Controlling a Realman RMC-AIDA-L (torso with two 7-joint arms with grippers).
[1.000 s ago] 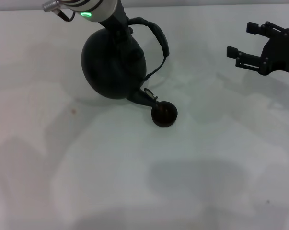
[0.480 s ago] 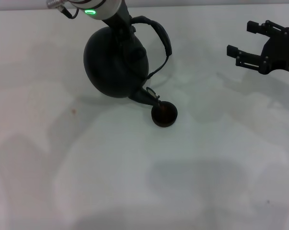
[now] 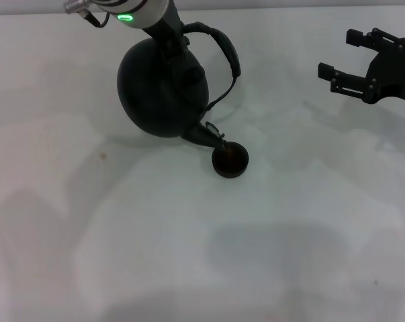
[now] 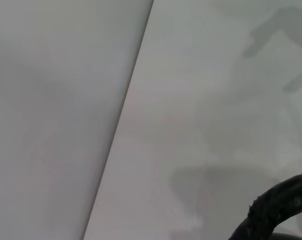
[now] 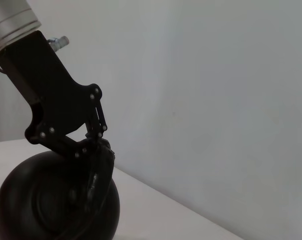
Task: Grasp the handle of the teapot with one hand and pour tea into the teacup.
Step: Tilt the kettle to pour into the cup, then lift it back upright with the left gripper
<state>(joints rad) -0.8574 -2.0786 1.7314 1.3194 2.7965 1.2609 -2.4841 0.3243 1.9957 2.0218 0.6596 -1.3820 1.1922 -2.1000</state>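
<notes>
Teapot (image 3: 163,90) taken as landmark, at the far side of the white table (image 3: 189,255). Pot tilted over, stubby spout (image 3: 203,136) pointing down and toward the robot.

Teacup (image 3: 230,161) sits on the table just beyond the spout tip, on the pot's near-right side. Spout lip hangs over the cup's far rim, close to it; contact not discernible. Cup interior looks dark brownish, liquid level unclear.

Left gripper (image 5: 93,152) comes down onto the pot from its far side, clamped on the handle (image 3: 223,54), seen from the right wrist camera with the fingers drawn together around the bail. In the left wrist view only a rough black arc of the handle shows.

Right gripper (image 3: 346,57) well off to the pot's right, fingers spread apart, holding nothing, idle.

Judgement: pouring stage, pot tipped over the cup.

Risks:
- Cup is small against the pot; spout sits at its edge, so a stream could miss and land on the table
- More tilt could overfill it quickly
- Spout dropping lower could nudge or tip the cup
- Bail could pivot in the grip, swinging the heavy pot
- Lid could slip off
</notes>
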